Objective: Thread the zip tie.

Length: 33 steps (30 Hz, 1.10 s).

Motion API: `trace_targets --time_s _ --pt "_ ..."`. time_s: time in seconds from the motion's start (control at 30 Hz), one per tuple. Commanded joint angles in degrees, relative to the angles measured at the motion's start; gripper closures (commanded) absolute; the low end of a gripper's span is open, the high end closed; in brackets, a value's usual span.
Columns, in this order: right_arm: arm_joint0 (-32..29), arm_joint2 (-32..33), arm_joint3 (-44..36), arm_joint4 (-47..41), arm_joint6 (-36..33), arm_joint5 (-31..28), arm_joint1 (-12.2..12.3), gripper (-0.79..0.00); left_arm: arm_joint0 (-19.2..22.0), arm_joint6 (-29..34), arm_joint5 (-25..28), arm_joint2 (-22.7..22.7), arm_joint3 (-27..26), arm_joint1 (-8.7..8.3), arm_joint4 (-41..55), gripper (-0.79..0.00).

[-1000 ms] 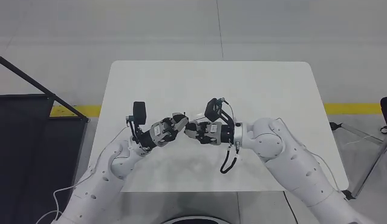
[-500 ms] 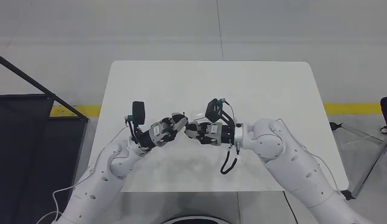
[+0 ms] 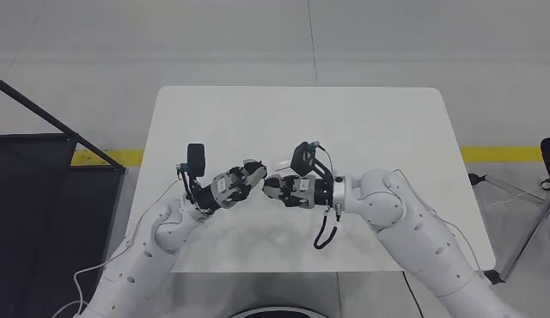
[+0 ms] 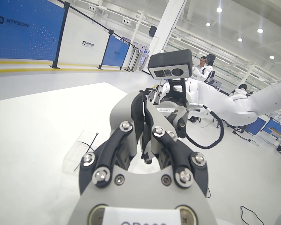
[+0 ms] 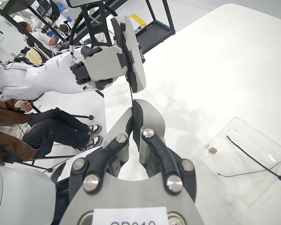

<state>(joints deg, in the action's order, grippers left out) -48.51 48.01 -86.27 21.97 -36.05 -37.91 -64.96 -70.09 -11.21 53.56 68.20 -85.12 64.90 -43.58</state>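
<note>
Item: zip tie (image 5: 131, 93) — we log it above the table (image 3: 387, 129), strung between both claws | left gripper (image 3: 256, 170): clenched on it | right gripper (image 5: 134, 111): clenched on it | spare tie (image 5: 248, 153) — in clear tray (image 5: 253, 132)

**Black on white, mostly**

I see a black zip tie (image 5: 131, 94) against the plain white bench (image 3: 387, 129). Left fingers (image 5: 137, 54) and right fingers (image 5: 152, 118) are grey with black pads. Spare ties (image 5: 248, 153) in the clear tray (image 5: 243, 188) are black too.
</note>
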Motion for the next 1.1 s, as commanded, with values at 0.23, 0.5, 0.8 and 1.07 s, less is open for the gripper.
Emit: trace_targets --time_s 0.23,0.5,0.8,1.07 --pt "0.35 -0.2 0.15 -0.19 -0.91 0.34 -0.28 0.0 -0.06 0.51 0.33 0.27 0.09 0.18 0.14 0.0" --pt "0.08 1.17 0.3 0.6 0.19 2.18 -0.25 -0.64 -0.17 -0.07 -0.98 1.13 -0.19 0.33 -1.12 0.0" --pt "-4.26 8.83 -3.43 3.03 -1.33 6.0 1.85 -0.785 -1.54 -4.28 -8.95 3.01 -0.59 0.65 -6.81 0.0" --pt "-4.36 10.2 -4.99 2.76 -5.65 9.68 2.3 -0.785 -1.47 -4.09 -10.76 2.75 -0.27 0.86 -6.63 0.0"
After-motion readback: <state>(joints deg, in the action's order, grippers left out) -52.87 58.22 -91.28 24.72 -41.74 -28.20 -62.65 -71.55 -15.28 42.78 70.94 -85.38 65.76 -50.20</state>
